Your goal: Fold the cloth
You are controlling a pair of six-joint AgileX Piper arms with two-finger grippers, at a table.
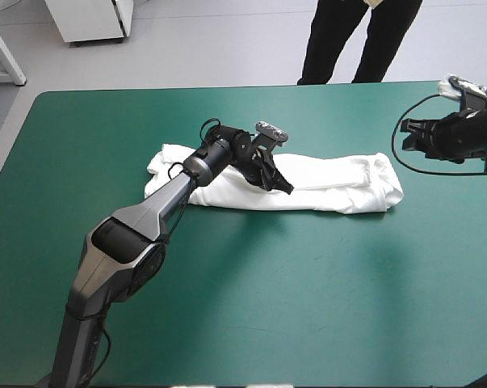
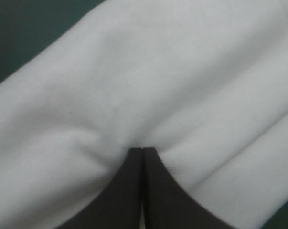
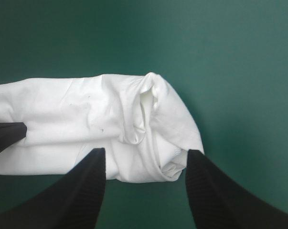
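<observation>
**Item 1, T-shirt** [image 1: 332,182]: white, folded into one long bundle. It lies crosswise on the teal-green counter [image 1: 227,323], well in from every edge. I see its right end as a rolled, layered edge with a small opening. The left arm covers part of its left half in the high view, so I cannot make out the folds there. In the left wrist view the T-shirt [image 2: 158,71] is a plain white field, with only slivers of counter beyond it.

**Item 2, left end effector** [image 1: 285,186]: at the T-shirt's middle, midway between its long edges. The black fingers [image 2: 134,191] are pressed together on the cloth, a hairline between them. Their tips sink into the fabric, and shallow creases run toward them. No cloth sits between the fingers.

**Item 3, right end effector** [image 1: 406,137]: beyond the T-shirt's right end and apart from it. The fingers [image 3: 81,191] stand wide apart with nothing gripped. Through the gap I see the T-shirt's rolled right end [image 3: 62,105]. The fingers are well above the cloth.
</observation>
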